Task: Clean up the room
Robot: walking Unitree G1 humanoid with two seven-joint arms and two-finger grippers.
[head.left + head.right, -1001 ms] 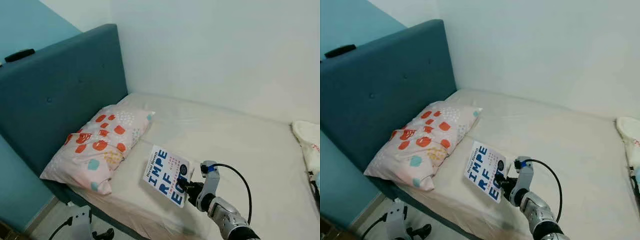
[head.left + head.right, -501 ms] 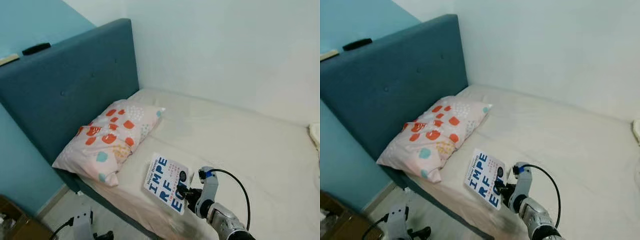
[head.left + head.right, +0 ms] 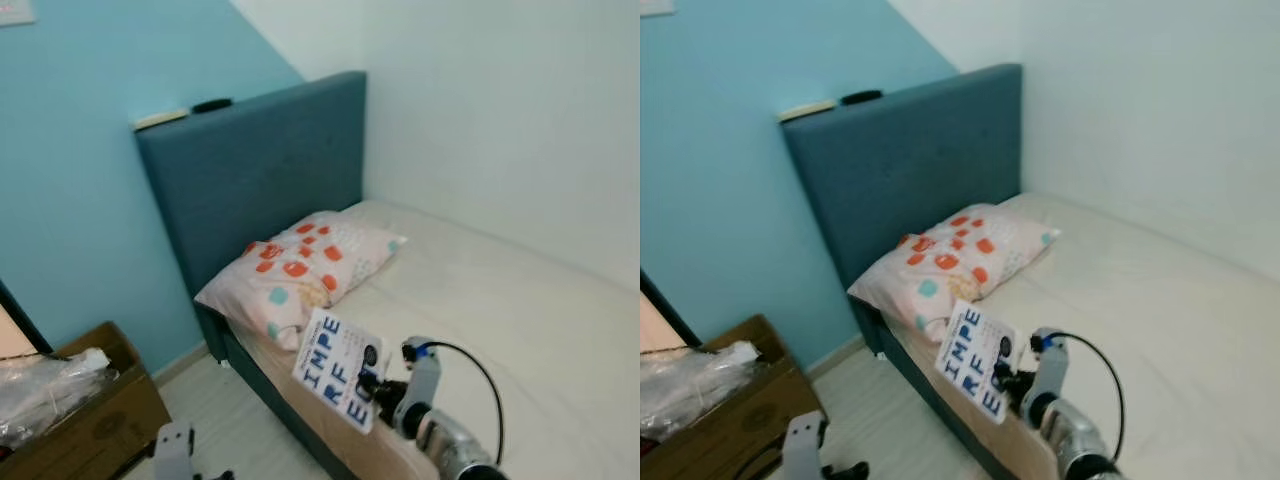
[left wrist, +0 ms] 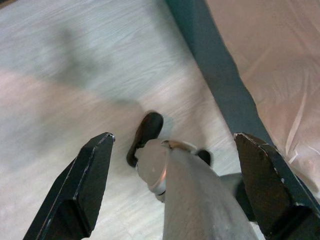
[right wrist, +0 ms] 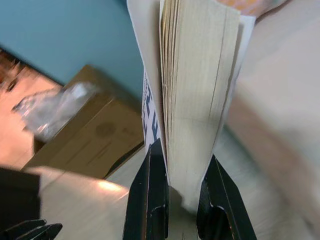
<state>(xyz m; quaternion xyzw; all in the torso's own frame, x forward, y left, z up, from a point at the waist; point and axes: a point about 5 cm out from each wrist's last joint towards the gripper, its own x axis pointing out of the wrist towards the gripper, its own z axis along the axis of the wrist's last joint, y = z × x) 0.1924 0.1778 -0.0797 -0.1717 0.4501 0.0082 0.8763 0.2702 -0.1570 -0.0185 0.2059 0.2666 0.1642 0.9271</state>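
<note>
A white paperback book [image 3: 338,368] with big blue letters on its cover is held up over the near edge of the bed [image 3: 520,310]. My right gripper [image 3: 372,385] is shut on the book's lower corner, and the right wrist view looks along its page edges [image 5: 192,95] between the two black fingers [image 5: 150,200]. My left gripper [image 4: 175,185] hangs low over the pale wood floor [image 4: 65,85] with its fingers spread wide open and nothing between them. A pillow [image 3: 300,272] with orange and teal spots lies at the head of the bed.
A dark teal headboard [image 3: 255,170] stands against the blue wall, with a black object [image 3: 211,104] and a pale strip on top. A brown cardboard box [image 3: 85,410] holding crumpled clear plastic [image 3: 45,385] sits on the floor at the left. The bed frame's dark side [image 4: 215,75] runs beside the left arm.
The camera has swung left and pulled back, so the blue wall, floor and cardboard box have come into view. The book stays in the right gripper.
</note>
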